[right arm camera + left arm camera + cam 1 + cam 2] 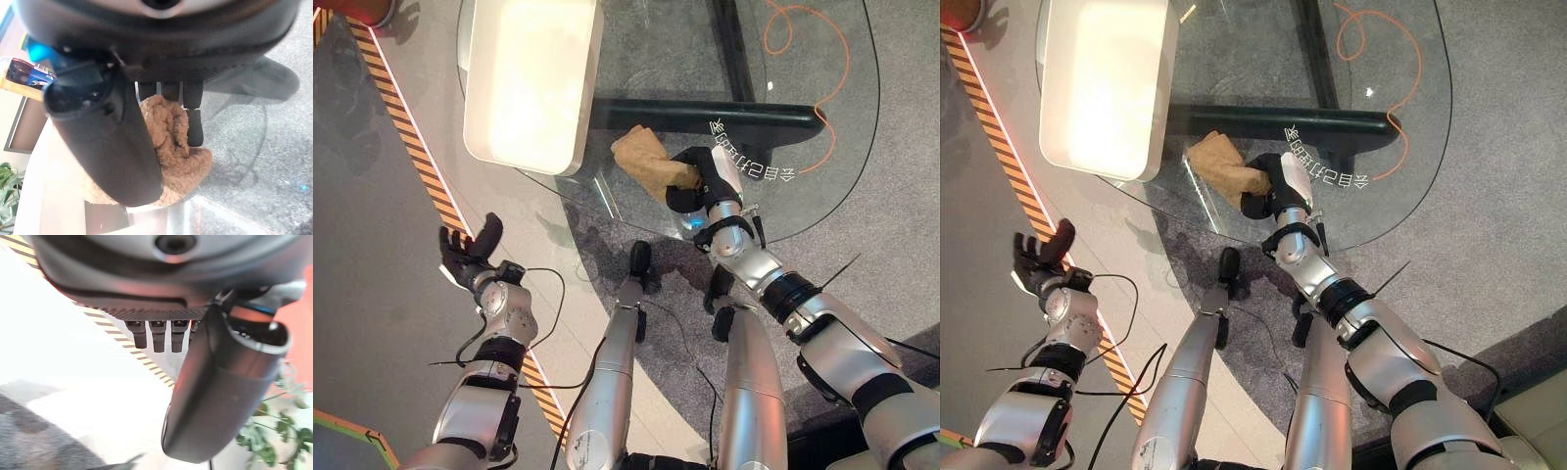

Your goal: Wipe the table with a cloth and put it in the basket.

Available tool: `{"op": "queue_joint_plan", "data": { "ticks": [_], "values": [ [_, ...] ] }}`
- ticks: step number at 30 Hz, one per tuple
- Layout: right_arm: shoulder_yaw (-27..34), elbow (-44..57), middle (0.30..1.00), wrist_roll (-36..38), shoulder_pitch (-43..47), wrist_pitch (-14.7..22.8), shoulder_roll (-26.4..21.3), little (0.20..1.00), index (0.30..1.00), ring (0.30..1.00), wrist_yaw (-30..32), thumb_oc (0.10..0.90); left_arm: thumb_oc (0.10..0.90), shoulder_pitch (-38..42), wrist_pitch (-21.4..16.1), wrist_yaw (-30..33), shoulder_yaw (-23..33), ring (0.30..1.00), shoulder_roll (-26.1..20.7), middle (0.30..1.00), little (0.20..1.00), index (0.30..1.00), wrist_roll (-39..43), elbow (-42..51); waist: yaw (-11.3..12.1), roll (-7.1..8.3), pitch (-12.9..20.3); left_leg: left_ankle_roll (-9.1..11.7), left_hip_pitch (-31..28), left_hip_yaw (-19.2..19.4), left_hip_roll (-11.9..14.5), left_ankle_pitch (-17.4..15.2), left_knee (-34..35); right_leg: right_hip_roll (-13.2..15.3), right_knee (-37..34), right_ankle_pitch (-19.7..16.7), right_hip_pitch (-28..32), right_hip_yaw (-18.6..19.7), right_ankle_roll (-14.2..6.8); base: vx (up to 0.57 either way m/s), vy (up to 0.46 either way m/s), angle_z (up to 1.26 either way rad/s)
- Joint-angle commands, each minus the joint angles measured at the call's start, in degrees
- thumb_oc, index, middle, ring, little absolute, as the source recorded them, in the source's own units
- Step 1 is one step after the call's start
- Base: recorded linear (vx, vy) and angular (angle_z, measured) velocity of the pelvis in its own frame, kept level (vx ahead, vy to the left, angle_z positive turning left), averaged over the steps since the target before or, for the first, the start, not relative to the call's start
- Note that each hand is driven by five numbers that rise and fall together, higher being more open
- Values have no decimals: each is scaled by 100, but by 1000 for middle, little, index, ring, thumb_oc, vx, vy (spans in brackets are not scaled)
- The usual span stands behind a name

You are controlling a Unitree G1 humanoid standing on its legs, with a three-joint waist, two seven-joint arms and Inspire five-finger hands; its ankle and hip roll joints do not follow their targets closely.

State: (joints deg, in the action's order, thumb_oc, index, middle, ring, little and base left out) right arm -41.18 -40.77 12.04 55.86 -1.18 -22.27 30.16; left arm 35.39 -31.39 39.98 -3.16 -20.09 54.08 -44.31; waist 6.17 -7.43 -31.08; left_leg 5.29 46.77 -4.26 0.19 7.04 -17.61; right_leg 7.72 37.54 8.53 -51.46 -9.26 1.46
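A tan, fuzzy cloth [641, 162] lies bunched on the round glass table [636, 59], near its front edge. My right hand [705, 178] rests on the cloth's right end. In the right wrist view the fingers [194, 122] curl over the cloth [171, 132] with the thumb [112, 147] pressed against it. A cream-white rectangular basket [524, 157] stands on the table's back left part, just left of the cloth. My left hand [465, 257] hangs open off the table at the lower left, above the floor, holding nothing.
A black table-base bar [705, 113] runs under the glass behind the cloth. An orange line [803, 39] loops across the table's glass top. An orange-and-black striped line [411, 137] crosses the floor on the left.
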Motion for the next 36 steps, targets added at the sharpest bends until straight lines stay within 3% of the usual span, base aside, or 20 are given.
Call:
{"op": "queue_joint_plan", "data": {
  "ticks": [1,6,9,16,26,36],
  "values": [
    [528,989,300,116,146,723,247,200,300,300,569,100,800,-30,-892,717,492,900,-520,900,900,900,-859,546,38,56,129,-383,-15,387,-353,-573,-499,-211,-591,-237,176,-8,-140,-10,-60,2],
    [891,1653,300,-100,-97,851,288,200,300,300,638,100,800,-44,-1056,726,491,900,-434,900,900,900,-1708,1485,41,112,129,-400,-21,354,-378,-611,-496,-241,-624,-233,222,-6,-170,-1,-28,0],
    [1056,2047,300,-144,-184,927,280,200,300,300,605,100,800,62,-896,-145,361,900,-281,900,900,900,-1539,2100,6,141,129,-415,-38,375,-379,-623,-480,-261,-659,-249,253,-1,-196,0,0,0],
    [1395,2664,300,-283,-441,1051,276,200,300,300,358,100,800,-67,-363,-1360,93,900,-54,900,900,900,-1274,3208,-76,144,129,-460,-50,407,-401,-652,-483,-275,-677,-295,244,26,-234,0,0,0],
    [1740,3634,300,-567,-884,1306,287,200,300,300,45,100,800,-148,214,-2522,-241,900,107,900,900,900,-1022,3692,-267,180,129,-503,-87,490,-405,-658,-448,-301,-757,-362,264,72,-285,-2,8,-1],
    [1810,4241,300,-681,-1069,1564,290,200,300,300,-247,100,800,59,639,-3504,-505,900,171,900,900,900,-180,3838,-417,242,129,-519,-103,561,-375,-669,-454,-318,-815,-404,288,112,-320,0,4,-1]
  ]
}}
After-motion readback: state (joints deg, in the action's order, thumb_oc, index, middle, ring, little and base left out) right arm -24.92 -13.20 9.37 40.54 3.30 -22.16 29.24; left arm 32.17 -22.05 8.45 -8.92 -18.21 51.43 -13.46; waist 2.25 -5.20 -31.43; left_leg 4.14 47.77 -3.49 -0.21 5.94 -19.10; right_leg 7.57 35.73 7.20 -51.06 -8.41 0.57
